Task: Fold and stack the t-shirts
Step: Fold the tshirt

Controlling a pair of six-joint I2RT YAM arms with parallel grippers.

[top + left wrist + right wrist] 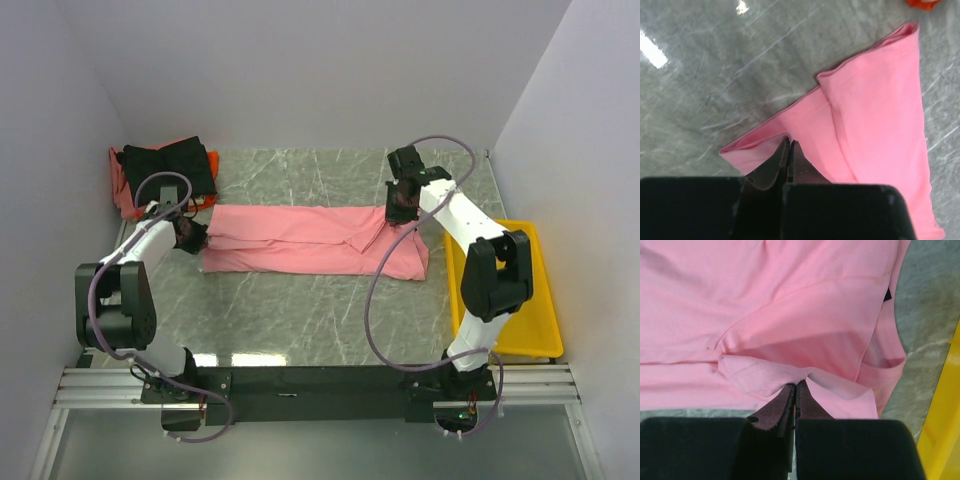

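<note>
While folded shirts (165,168) sit piled at the table's (300,320) far corner, the pink t-shirt (300,240) lies only half-folded — left pincer (790,145) and right pincer (795,385) each clamped on an end.

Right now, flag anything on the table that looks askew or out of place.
The salmon-pink t-shirt lies as a long strip, but its right end bunches unevenly near the yellow bin. The black t-shirt lies folded but a little askew over orange-red cloth in the far-left corner. Nothing looks spilled or torn.
</note>
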